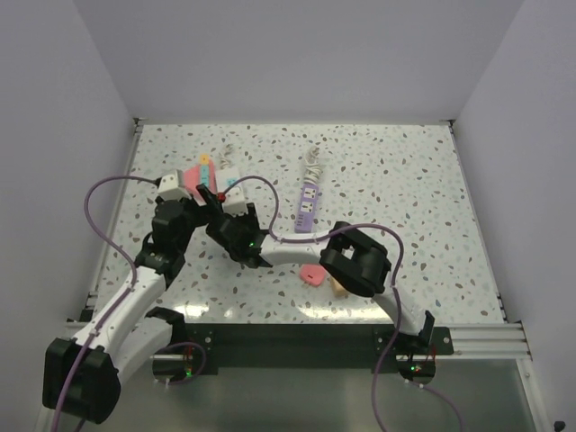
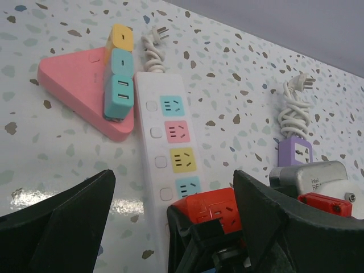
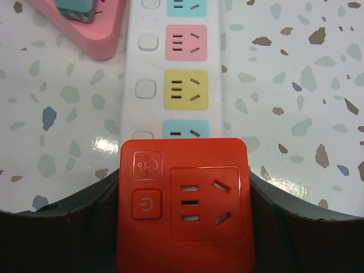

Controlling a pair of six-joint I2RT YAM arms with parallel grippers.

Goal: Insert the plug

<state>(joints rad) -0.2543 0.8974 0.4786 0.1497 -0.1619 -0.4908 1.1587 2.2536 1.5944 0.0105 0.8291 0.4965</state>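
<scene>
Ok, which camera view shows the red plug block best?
The right wrist view: the red plug block fills the foreground face-on, socket holes and power button clear, clamped in the right pincer. The left wrist view shows it partly, at an angle, low in the frame. The top external view shows only a small red speck.

red plug (image 3: pixel 185 205) showing smooth satin plastic, white power strip (image 2: pixel 168 162) gleaming in glossy plastic, speckled table (image 3: pixel 296 85) reflecting light off a polished top, pink triangular block (image 2: pixel 74 85) looking matt plastic
</scene>
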